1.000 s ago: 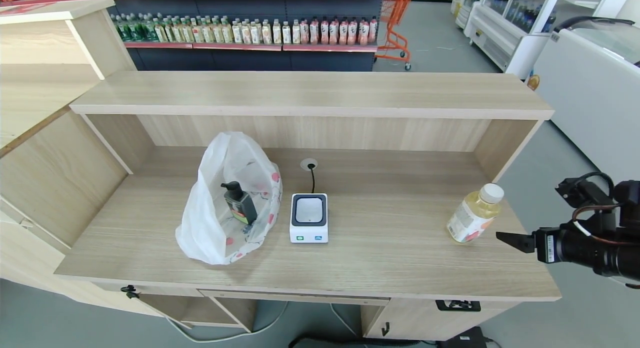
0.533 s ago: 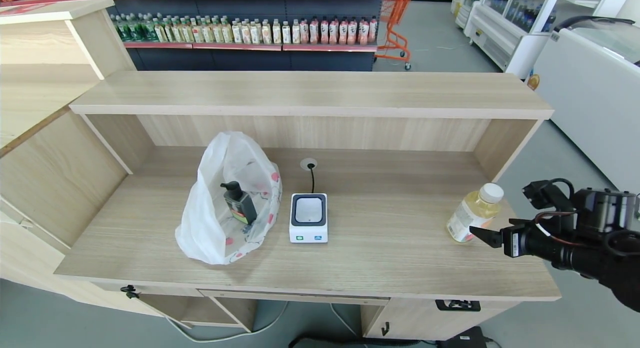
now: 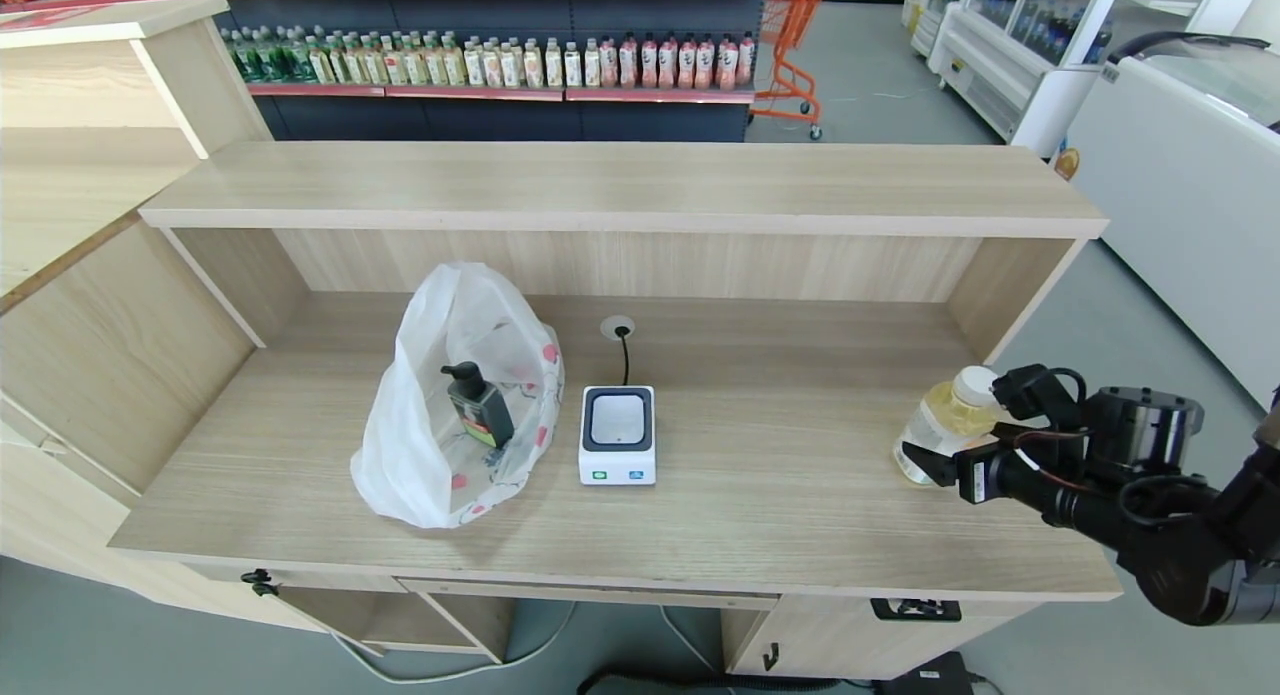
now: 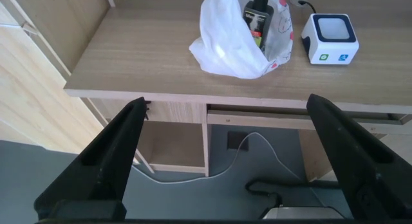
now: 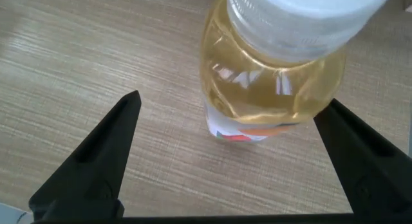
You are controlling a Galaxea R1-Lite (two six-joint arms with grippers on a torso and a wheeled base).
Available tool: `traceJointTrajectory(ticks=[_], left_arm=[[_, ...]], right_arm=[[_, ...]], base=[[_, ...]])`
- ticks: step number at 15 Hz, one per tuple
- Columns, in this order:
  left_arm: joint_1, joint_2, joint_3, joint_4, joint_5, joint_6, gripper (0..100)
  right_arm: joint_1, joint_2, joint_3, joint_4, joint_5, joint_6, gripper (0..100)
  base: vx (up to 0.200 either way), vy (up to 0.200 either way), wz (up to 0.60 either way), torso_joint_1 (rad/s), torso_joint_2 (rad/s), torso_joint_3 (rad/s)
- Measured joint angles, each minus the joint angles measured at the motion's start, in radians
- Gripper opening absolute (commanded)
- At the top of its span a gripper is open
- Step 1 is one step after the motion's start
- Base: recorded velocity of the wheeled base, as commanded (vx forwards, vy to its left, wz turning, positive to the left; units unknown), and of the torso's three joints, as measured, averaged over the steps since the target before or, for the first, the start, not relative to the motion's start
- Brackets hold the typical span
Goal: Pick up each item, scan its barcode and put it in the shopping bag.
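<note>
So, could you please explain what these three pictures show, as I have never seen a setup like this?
This is a two-armed robot at a shop counter. The wide picture comes from a camera on its head; the other two from cameras on its wrists, so the dark prongs there are gripper fingers. On the counter stand a white shopping bag with a dark pump bottle inside, a small scanner beside it, and a bottle of yellow liquid near the right end. The right gripper is open, one finger on either side of that bottle, not closed on it. The left gripper is open, holds nothing and hangs short of the counter's near edge.
</note>
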Motion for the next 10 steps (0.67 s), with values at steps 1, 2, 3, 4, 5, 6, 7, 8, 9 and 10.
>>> traceJointTrajectory(ticks=[1,2,3,4,5,6,7,8,9,10], left_arm=[[0.000,0.000,0.000,0.000,0.000,0.000,100],[0.000,0.000,0.000,0.000,0.000,0.000,100],[0.000,0.000,0.000,0.000,0.000,0.000,100],[0.000,0.000,0.000,0.000,0.000,0.000,100],[0.000,0.000,0.000,0.000,0.000,0.000,100],[0.000,0.000,0.000,0.000,0.000,0.000,100],[0.000,0.000,0.000,0.000,0.000,0.000,100],[0.000,0.000,0.000,0.000,0.000,0.000,100],[0.000,0.000,0.000,0.000,0.000,0.000,100],[0.000,0.000,0.000,0.000,0.000,0.000,100]], right_arm=[[0.002,0.016,-0.011,-0.007,-0.002,-0.001,100],[0.004,0.032,-0.024,-0.011,-0.002,-0.001,100],[0.006,0.046,-0.037,-0.013,-0.002,-0.001,100],[0.008,0.057,-0.053,-0.016,-0.004,-0.001,100],[0.009,0.068,-0.067,-0.015,-0.004,0.000,100],[0.012,0.081,-0.089,-0.015,-0.004,0.001,100],[0.015,0.092,-0.106,-0.015,-0.003,0.001,100],[0.020,0.103,-0.123,-0.015,-0.003,0.001,100],[0.024,0.112,-0.135,-0.015,-0.003,0.002,100],[0.029,0.120,-0.146,-0.015,-0.003,0.004,100]], base=[[0.000,0.000,0.00,0.000,0.00,0.000],[0.000,0.000,0.00,0.000,0.00,0.000],[0.000,0.000,0.00,0.000,0.00,0.000],[0.000,0.000,0.00,0.000,0.00,0.000],[0.000,0.000,0.00,0.000,0.00,0.000],[0.000,0.000,0.00,0.000,0.00,0.000],[0.000,0.000,0.00,0.000,0.00,0.000],[0.000,0.000,0.00,0.000,0.00,0.000],[0.000,0.000,0.00,0.000,0.00,0.000],[0.000,0.000,0.00,0.000,0.00,0.000]])
